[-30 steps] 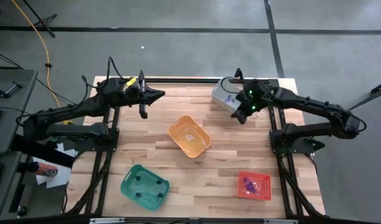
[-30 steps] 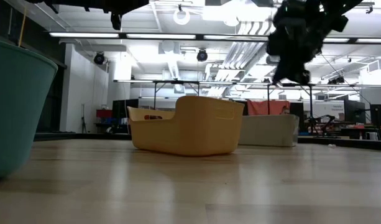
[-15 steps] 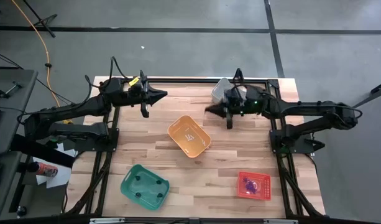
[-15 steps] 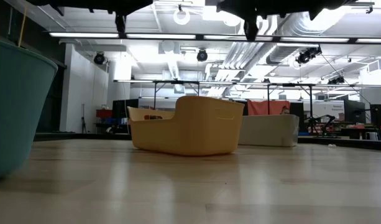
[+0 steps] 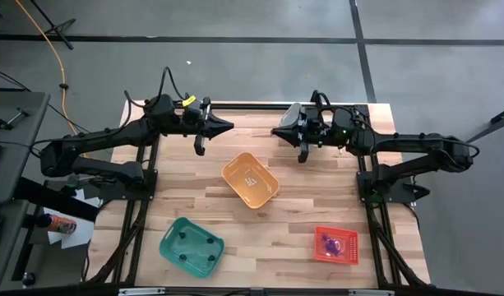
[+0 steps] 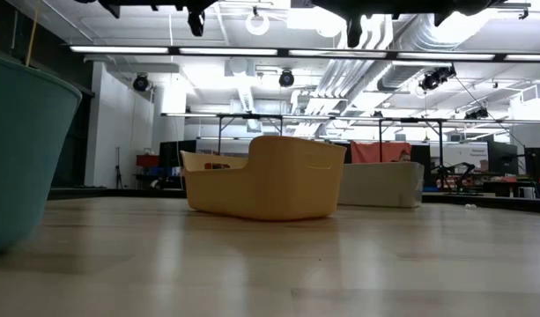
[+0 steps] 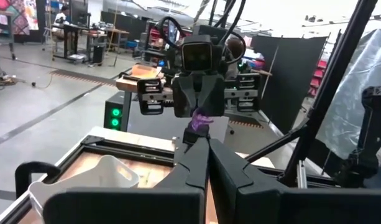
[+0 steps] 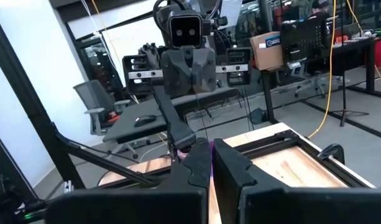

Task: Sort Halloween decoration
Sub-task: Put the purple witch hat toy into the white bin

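Right claw point(image 5: 276, 131), behind the orange bin point(image 5: 232, 170), pinches a purple trinket point(image 7: 202, 120). Hold tight until over the red bin point(image 5: 319, 246). Left claw point(image 5: 230, 127) is shut, empty.

No legible text or labels

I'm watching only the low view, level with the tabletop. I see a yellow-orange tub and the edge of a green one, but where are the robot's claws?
Observer: From above, both are raised over the far end of the table. The left claw and the right claw point at each other, with a gap between them.
Operator: Is either one carrying something?
Observer: Yes. The left wrist view shows the right claw shut on a purple trinket.
Operator: Where might purple ones go?
Observer: Probably the red bin near the table's front right corner, which your view misses. It holds purple trinkets.
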`<act>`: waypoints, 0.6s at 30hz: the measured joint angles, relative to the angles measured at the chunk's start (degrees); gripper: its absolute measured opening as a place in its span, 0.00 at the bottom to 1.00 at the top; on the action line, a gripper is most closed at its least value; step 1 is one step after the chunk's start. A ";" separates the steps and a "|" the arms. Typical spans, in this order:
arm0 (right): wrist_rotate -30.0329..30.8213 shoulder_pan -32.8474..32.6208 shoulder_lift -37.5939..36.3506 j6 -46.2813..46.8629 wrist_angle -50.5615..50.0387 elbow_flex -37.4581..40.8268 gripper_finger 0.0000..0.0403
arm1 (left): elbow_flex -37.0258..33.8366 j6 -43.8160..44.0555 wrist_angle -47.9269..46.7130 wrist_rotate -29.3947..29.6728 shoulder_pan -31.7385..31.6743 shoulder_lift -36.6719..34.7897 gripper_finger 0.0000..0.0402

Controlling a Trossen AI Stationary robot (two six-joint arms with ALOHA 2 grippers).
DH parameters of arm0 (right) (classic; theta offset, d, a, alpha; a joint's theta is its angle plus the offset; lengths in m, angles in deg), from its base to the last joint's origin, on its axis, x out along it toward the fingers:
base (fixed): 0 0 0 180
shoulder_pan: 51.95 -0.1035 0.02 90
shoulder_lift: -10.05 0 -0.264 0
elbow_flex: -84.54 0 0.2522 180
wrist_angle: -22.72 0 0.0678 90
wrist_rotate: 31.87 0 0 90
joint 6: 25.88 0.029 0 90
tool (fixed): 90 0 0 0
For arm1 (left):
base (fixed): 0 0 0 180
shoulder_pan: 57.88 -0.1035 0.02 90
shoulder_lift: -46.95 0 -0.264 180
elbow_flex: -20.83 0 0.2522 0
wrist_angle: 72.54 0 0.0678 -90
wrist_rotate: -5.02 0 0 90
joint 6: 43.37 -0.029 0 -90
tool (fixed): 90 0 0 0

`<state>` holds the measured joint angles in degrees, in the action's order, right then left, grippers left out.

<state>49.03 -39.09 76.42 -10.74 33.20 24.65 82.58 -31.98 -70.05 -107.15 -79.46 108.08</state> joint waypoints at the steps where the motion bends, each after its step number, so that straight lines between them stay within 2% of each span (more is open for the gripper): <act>1: 0.00 0.00 0.00 -0.01 0.02 0.00 0.00 | 0.00 0.00 -0.15 0.00 -0.01 -0.01 0.00; 12: -0.07 0.12 0.05 -0.05 -0.74 -0.33 0.00 | 0.00 0.41 -0.09 0.02 -0.02 -0.03 0.00; 14: 0.22 0.89 0.97 -0.65 -5.75 -3.29 0.00 | 0.00 0.39 -0.11 0.20 -0.02 -0.03 0.00; 16: 0.84 2.53 2.34 -2.59 -14.90 -7.74 0.00 | 0.00 0.39 -0.07 0.22 -0.02 -0.03 0.00; 18: 4.41 4.52 4.67 -5.68 -26.09 -12.93 0.00 | 0.00 0.42 -0.07 0.22 -0.04 -0.03 0.00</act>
<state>53.44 -34.56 81.09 -16.42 7.12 11.72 82.58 -31.55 -70.11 -106.93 -79.51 108.05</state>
